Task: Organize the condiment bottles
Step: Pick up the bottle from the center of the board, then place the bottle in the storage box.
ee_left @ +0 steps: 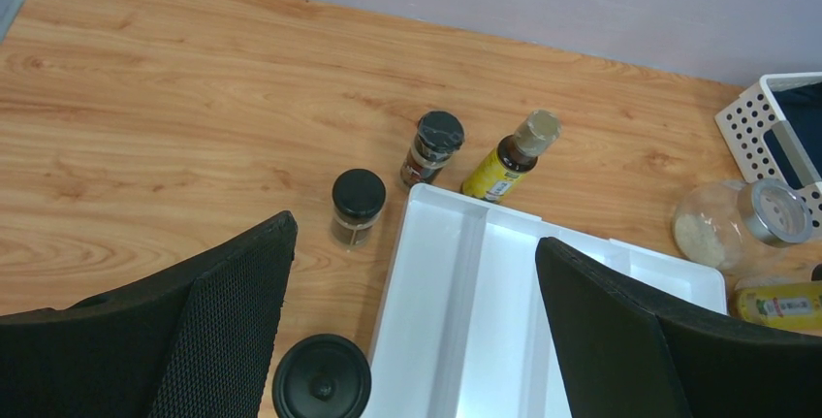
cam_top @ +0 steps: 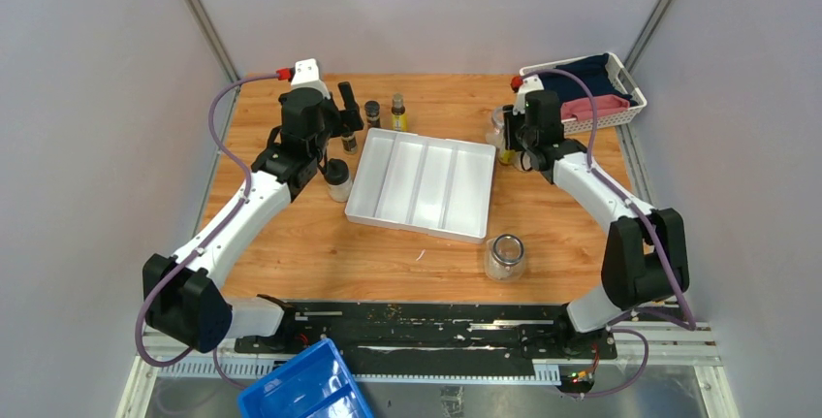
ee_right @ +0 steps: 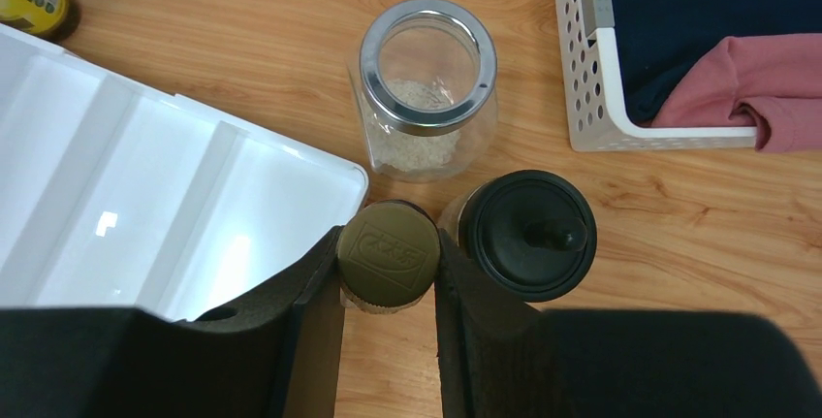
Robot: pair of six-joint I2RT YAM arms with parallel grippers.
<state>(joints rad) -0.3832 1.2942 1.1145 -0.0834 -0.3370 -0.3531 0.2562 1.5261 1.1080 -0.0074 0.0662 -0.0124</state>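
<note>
While the right claw [ee_right: 388, 248] is pinched tight on a slim bottle with an embossed olive-brown cap [ee_right: 386, 261], held above the woodgrain table [ee_right: 679, 243] right off the corner of the glossy white divided plastic tray [ee_right: 145, 195], a clear jar with a matte black knobbed lid [ee_right: 528, 234] sits pressed against its outer finger. There's a squat round glass jar with a shiny metal rim [ee_right: 426, 142] just behind, pale grains inside. The left claw [ee_left: 415, 239] gapes wide, holding nothing, mesh-textured pads [ee_left: 228, 340] over the tray's left edge.
</note>
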